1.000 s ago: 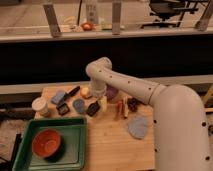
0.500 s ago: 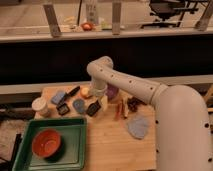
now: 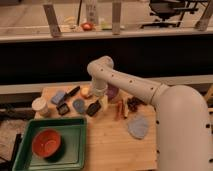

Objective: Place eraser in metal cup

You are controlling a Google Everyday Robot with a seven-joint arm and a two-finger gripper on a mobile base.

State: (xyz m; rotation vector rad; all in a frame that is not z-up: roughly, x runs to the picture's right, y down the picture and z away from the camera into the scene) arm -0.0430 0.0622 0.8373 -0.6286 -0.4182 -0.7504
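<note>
My gripper (image 3: 100, 99) hangs below the white arm's bent wrist, low over the middle of the wooden table (image 3: 107, 147). It stands open with nothing held. The eraser (image 3: 93, 107), a small black block, lies on the table just in front of it and slightly left. The metal cup (image 3: 79, 105), short, round and grey-dark, stands just left of the eraser. The arm's wrist sits above the fingers.
A white cup (image 3: 40, 106), a pale blue block (image 3: 58, 97), a black squarish piece (image 3: 63, 108) and a black stick (image 3: 72, 91) sit at the left. A purple bowl (image 3: 113, 92), reddish items (image 3: 133, 104) and a grey cloth (image 3: 138, 126) lie right. A green tray (image 3: 70, 150) holds a red bowl (image 3: 46, 142).
</note>
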